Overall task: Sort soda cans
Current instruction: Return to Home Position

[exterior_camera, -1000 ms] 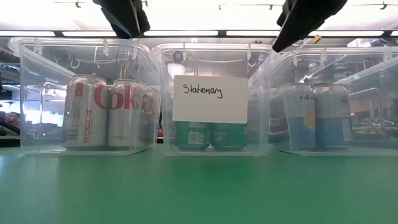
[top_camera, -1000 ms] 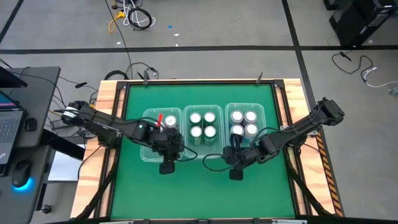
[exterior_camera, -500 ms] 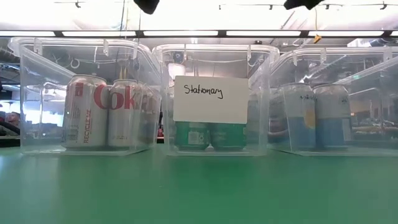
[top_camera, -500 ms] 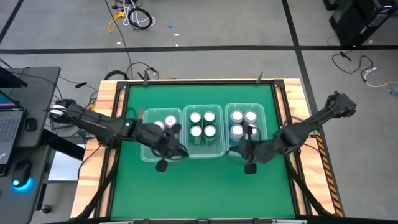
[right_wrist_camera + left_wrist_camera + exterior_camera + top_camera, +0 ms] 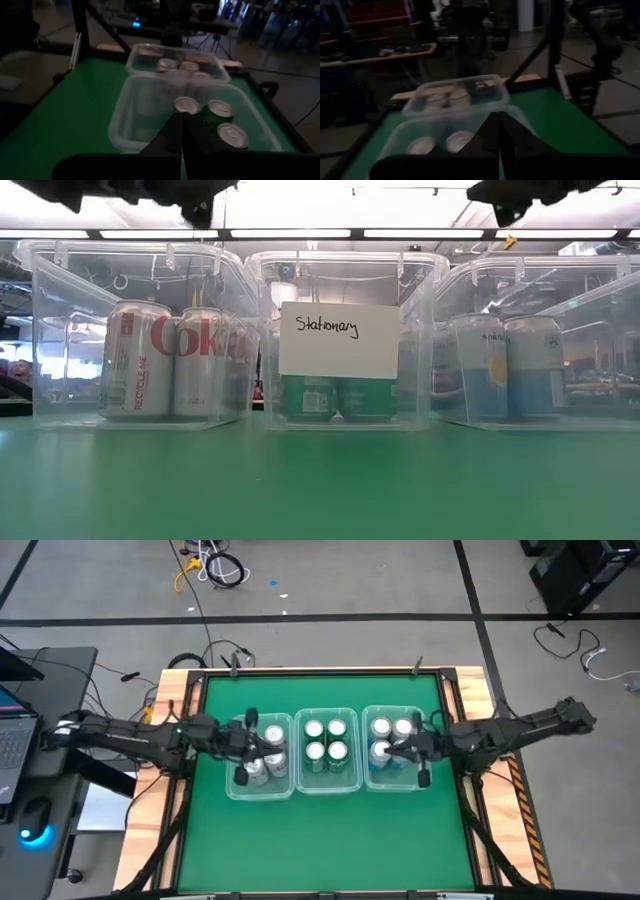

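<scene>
Green-topped counter [image 5: 320,480] carrying three clear rectangular plastic bins set side by side in a row across its width, somewhat nearer the far edge than the near one. The left bin [image 5: 60,290] holds the silver-white cylindrical soda cans with red lettering [image 5: 137,360], standing upright. The middle bin [image 5: 340,275] holds the green soda cans [image 5: 340,398], four silver tops showing from above, and its front wall bears a white card with handwritten text [image 5: 338,338] that hides the upper part of those cans in the low view. The right bin [image 5: 450,290], nearest the counter's right edge, holds the pale-blue soda cans [image 5: 505,367], also upright. No can stands on the bare counter. The left arm reaches in level from the left edge, and the left pincer [image 5: 498,122] hangs above the left bin, its two dark fingers pressed together and pinching nothing. The right arm reaches in from the right edge in mirror fashion; the right pincer [image 5: 181,122] hangs above the right bin, its fingers likewise pressed together and empty. Both arms lie above the bin rims, so only their undersides enter the top of the low view.
</scene>
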`<state>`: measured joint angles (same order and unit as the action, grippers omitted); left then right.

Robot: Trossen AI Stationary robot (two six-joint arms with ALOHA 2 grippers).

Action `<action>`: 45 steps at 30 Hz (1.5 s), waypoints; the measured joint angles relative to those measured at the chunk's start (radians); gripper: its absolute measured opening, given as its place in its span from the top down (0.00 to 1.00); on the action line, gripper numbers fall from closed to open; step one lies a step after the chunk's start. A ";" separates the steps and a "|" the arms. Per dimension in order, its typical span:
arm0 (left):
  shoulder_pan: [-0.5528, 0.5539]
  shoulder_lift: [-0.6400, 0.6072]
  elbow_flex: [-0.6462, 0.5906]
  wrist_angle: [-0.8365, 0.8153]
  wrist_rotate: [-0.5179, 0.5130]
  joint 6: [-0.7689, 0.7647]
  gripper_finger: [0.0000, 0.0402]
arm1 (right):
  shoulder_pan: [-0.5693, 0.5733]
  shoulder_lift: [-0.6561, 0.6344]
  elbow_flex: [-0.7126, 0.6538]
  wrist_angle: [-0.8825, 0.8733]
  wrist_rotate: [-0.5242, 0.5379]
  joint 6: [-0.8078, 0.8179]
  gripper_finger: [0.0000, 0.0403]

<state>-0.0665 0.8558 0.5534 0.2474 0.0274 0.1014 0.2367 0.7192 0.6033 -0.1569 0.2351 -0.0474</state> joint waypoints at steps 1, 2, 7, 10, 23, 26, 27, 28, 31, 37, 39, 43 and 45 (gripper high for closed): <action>0.018 -0.023 -0.014 -0.006 0.002 0.003 1.00 | -0.026 -0.023 -0.021 0.014 -0.022 -0.006 1.00; 0.035 -0.043 -0.024 -0.007 0.006 0.003 1.00 | -0.053 -0.049 -0.040 0.017 -0.044 -0.007 1.00; 0.117 -0.133 -0.083 -0.010 0.064 0.006 1.00 | -0.174 -0.156 -0.141 0.068 -0.151 -0.021 1.00; 0.162 -0.207 -0.126 -0.021 0.073 0.021 1.00 | -0.234 -0.225 -0.179 0.061 -0.212 -0.033 1.00; 0.300 -0.555 -0.244 -0.169 0.115 -0.001 1.00 | -0.324 -0.619 -0.307 0.034 -0.263 -0.001 1.00; 0.322 -0.613 -0.268 -0.188 0.120 -0.008 1.00 | -0.324 -0.623 -0.323 0.023 -0.256 0.032 1.00; 0.328 -0.628 -0.275 -0.197 0.122 -0.008 1.00 | -0.324 -0.623 -0.335 0.023 -0.244 0.044 1.00; 0.334 -0.639 -0.284 -0.197 0.123 -0.009 1.00 | -0.324 -0.622 -0.351 0.031 -0.227 0.052 1.00; 0.351 -0.660 -0.311 -0.189 0.124 -0.022 1.00 | -0.325 -0.622 -0.411 0.087 -0.203 0.053 1.00; 0.390 -0.688 -0.348 -0.198 0.124 -0.031 1.00 | -0.338 -0.632 -0.482 0.130 -0.182 0.049 1.00; 0.410 -0.711 -0.351 -0.212 0.125 -0.032 1.00 | -0.345 -0.658 -0.487 0.120 -0.179 0.051 1.00; 0.450 -0.780 -0.351 -0.230 0.172 -0.047 1.00 | -0.345 -0.716 -0.483 0.079 -0.197 0.048 1.00; 0.465 -0.818 -0.366 -0.212 0.198 -0.056 1.00 | -0.345 -0.715 -0.479 0.043 -0.199 0.052 1.00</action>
<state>0.3987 0.0380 0.1871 0.0351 0.2256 0.0453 -0.1081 0.0044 0.1238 -0.1143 0.0364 0.0044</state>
